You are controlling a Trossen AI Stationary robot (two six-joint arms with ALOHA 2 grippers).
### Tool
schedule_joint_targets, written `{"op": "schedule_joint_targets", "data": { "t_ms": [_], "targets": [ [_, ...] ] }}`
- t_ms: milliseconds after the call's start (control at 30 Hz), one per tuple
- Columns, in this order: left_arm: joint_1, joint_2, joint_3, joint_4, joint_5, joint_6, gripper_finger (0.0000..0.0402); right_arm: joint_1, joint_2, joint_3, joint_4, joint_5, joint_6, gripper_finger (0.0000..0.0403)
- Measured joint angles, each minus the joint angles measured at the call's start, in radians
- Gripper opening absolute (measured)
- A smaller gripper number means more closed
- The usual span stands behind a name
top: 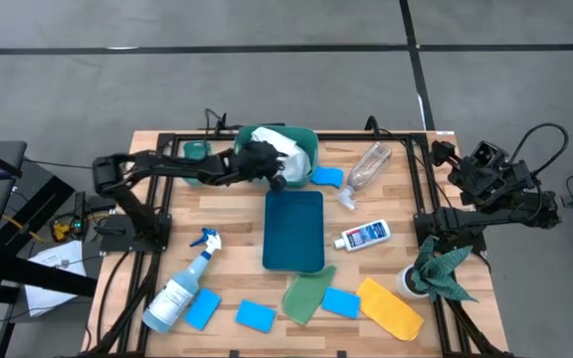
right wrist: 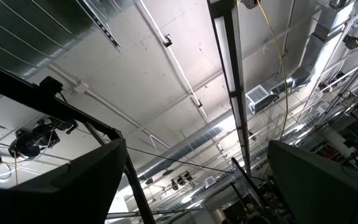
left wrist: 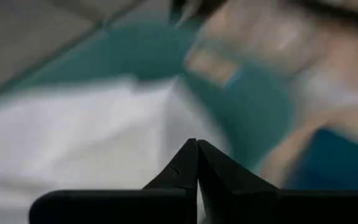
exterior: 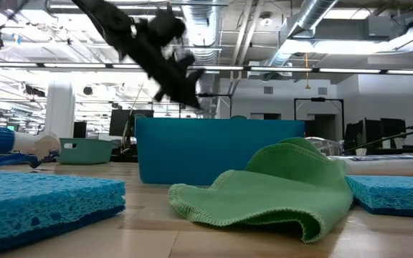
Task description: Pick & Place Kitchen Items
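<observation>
Wooden table [top: 237,204], crumpled white cloth [top: 285,145] in teal bin [top: 307,151]

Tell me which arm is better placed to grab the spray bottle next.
Probably left. Spray bottle lies at the table's near-left corner, on that arm's side. The left gripper, shut, is at the teal bin. The right gripper is parked, open, far right, facing the ceiling.

A: What hangs up top?
B: The left gripper [exterior: 181,89], at the teal bin [exterior: 217,150].
A: And below it?
B: A light-green cloth [exterior: 278,186] between two blue sponges [exterior: 41,201].
</observation>
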State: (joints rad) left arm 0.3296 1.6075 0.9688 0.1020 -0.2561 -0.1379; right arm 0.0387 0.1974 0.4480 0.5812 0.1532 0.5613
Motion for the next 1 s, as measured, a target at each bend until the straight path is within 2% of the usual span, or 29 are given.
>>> {"op": "schedule_joint_targets", "data": {
  "t_ms": [133, 200, 300, 367, 467, 633, 800, 1000],
  "targets": [
    [0.000, -0.153, -0.001, 0.045, 0.089, 0.080, 0.0001, 0.000, 0.000, 0.000, -0.006, 0.000, 0.000, 0.0380],
    [0.015, -0.231, -0.001, 0.031, 0.221, 0.082, 0.0002, 0.000, 0.000, 0.000, -0.007, 0.000, 0.005, 0.0380],
    [0.028, -0.347, -0.048, 0.056, 0.489, 0.080, 0.0001, 0.000, 0.000, 0.000, -0.007, 0.000, 0.007, 0.0380],
    [0.015, -0.436, -0.110, 0.077, 0.561, 0.074, 0.0001, 0.000, 0.000, 0.000, -0.008, 0.000, 0.007, 0.0380],
    [-0.026, -0.579, -0.223, 0.083, 0.526, 0.055, 0.0001, 0.000, 0.000, 0.000, -0.008, 0.002, 0.007, 0.0380],
    [-0.163, -0.791, -0.423, 0.136, 0.322, -0.005, 0.0001, 0.000, 0.000, 0.000, -0.009, 0.006, 0.007, 0.0380],
    [-0.321, -0.920, -0.557, 0.178, 0.112, -0.016, 0.0000, 0.000, 0.000, 0.000, -0.024, 0.033, 0.007, 0.0380],
    [-0.405, -1.047, -0.686, 0.172, 0.062, -0.017, 0.0000, 0.000, 0.000, 0.000, -0.035, 0.059, 0.006, 0.0380]
  ]
}}
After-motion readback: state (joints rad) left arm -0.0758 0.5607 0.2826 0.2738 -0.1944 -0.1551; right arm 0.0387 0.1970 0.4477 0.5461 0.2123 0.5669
